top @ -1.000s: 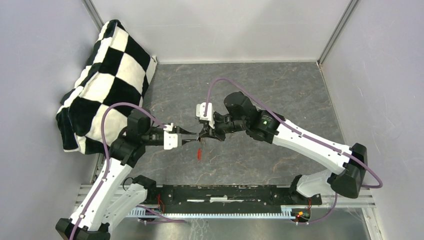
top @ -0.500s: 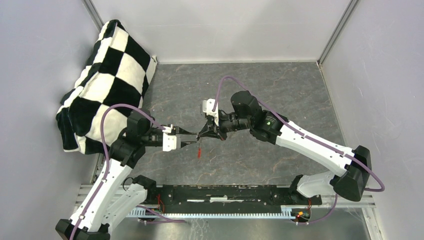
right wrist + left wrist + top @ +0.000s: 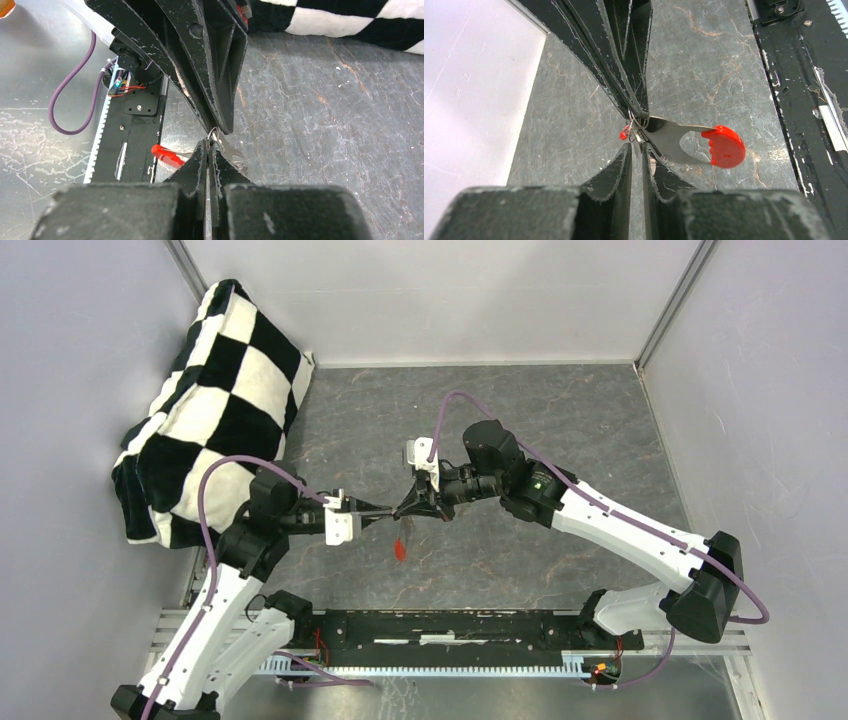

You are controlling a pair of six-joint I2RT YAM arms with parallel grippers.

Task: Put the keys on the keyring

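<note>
My left gripper [image 3: 392,512] and right gripper [image 3: 405,509] meet tip to tip above the middle of the table. Both are shut on the keyring [image 3: 636,126], a thin wire ring with a small red bit, pinched between the two pairs of fingertips. It also shows in the right wrist view [image 3: 213,133]. The red-headed key [image 3: 724,146] hangs from the ring by its metal blade. It dangles below the tips in the top view [image 3: 400,549] and shows edge-on in the right wrist view [image 3: 167,155]. The black-headed key is not in view.
A black-and-white checked cushion [image 3: 205,400] leans in the back left corner. A black rail with the arm bases [image 3: 450,630] runs along the near edge. Grey walls [image 3: 450,300] close in the marbled table [image 3: 560,420].
My right gripper turned and lifted slightly, and my left gripper stayed in place. The tips stay together on the ring. The hanging red key has swung and now shows broader.
</note>
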